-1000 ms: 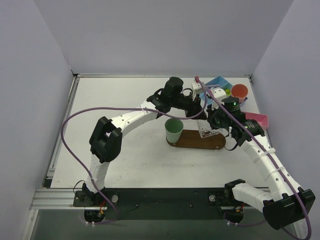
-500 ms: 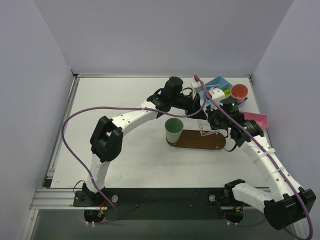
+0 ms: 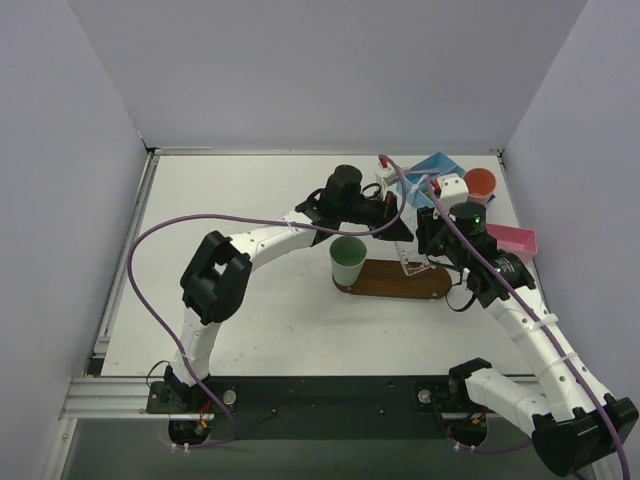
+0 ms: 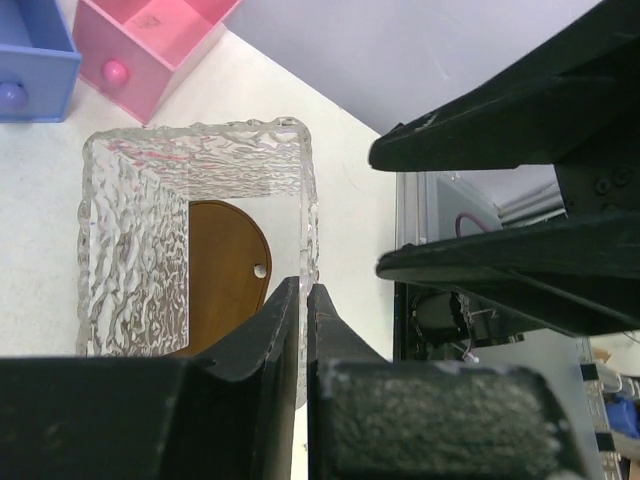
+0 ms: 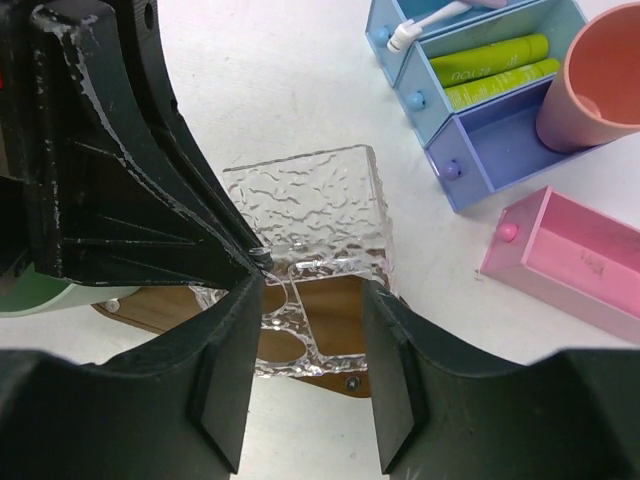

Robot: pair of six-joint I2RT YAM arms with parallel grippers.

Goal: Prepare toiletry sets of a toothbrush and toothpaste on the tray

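**1. L gripper** [image 4: 303,292]: jaws pinched tight on one thin wall of the clear holder [image 4: 190,230], a rippled see-thru box.
**2. R gripper** [image 5: 312,290]: jaws apart, both fingers off to one side of same holder. Pads don't touch it.
**3. L arm** [image 3: 250,240]: rises from near-left base, elbow bent, forearm runs right. Wrist sits beyond mint cup [image 3: 347,260], fingers angled right & down.
**4. R arm** [image 3: 530,320]: slants up-left from near-right base, wrist beyond right end of tray.
**5. Tray:** brown oval, mid-table, below holder. Mint cup at its left end. Holder resting or lifted: can't tell.
**6. Toothpaste tubes** [image 5: 490,55]: two, lime green, lying in blue bin [image 5: 505,135], off the tray.
**7. Toothbrush** [image 5: 425,22]: white head shows in next compartment.
**8. Misc:** orange cup [image 5: 600,80] beside bin; pink box [image 5: 570,260] nearby.
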